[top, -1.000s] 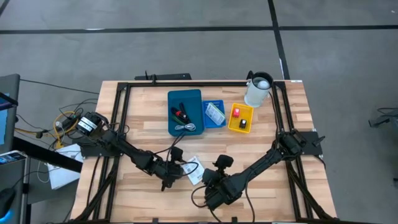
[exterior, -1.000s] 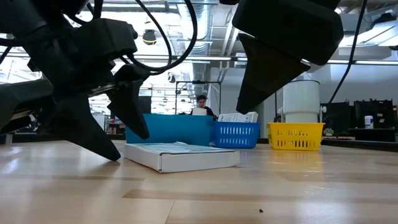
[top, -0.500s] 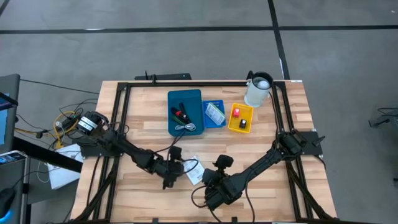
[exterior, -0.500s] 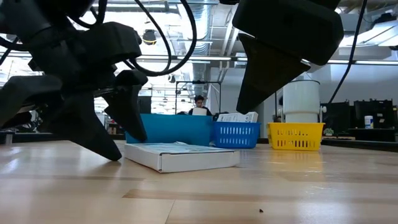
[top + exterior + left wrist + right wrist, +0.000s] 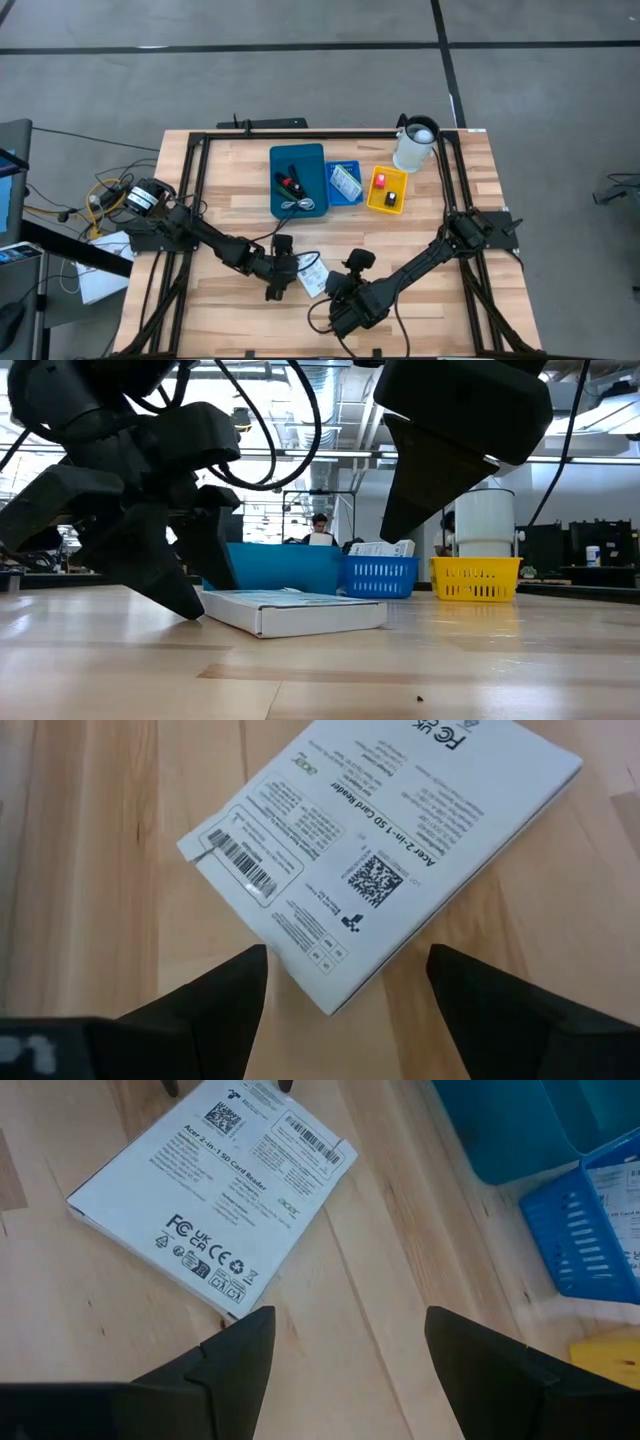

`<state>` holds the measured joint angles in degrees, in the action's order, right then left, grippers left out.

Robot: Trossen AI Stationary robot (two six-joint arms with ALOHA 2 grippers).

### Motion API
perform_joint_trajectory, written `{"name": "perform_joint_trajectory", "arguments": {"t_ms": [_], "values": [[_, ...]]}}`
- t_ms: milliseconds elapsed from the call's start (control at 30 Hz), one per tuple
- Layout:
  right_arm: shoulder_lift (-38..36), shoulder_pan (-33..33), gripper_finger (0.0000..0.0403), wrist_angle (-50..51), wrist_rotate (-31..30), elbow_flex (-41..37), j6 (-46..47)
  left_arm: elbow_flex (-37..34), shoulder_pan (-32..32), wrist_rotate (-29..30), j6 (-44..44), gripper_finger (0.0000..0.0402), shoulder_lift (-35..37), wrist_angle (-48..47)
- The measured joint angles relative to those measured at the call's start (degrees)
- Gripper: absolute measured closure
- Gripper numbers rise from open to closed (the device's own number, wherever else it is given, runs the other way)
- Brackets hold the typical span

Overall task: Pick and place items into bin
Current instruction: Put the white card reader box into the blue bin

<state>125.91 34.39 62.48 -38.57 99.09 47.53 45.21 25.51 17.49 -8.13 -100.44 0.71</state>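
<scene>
a flat white packet (image 5: 312, 277) lies face up on the wood at about 6 o'clock of the table, printed with small black text, a barcode and a square code (image 5: 375, 880); in the large blue bin (image 5: 298, 181) at 12 o'clock lie black cables, a white cable and a small red piece; a printed packet (image 5: 346, 182) rests in the small blue basket (image 5: 344, 198); red and black pieces sit in the yellow bin (image 5: 388, 190).
</scene>
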Motion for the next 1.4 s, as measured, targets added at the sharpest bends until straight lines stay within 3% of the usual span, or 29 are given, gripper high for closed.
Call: {"name": "perform_joint_trajectory", "arguments": {"t_ms": [267,700,1400], "values": [[0.00,0.00,0.0148,0.00,0.00,0.00,0.00,0.00,-1.41,-2.71,-4.79,0.0132,0.00,-0.06],[0.00,0.00,0.0148,-0.04,-0.02,0.00,-0.02,0.00,-1.52,-3.37,-4.97,0.0140,0.00,0.04],[0.00,0.02,0.0148,-0.05,-0.03,-0.02,-0.07,-1.51,-1.48,-4.60,-4.97,0.0389,0.11,0.81]]}}
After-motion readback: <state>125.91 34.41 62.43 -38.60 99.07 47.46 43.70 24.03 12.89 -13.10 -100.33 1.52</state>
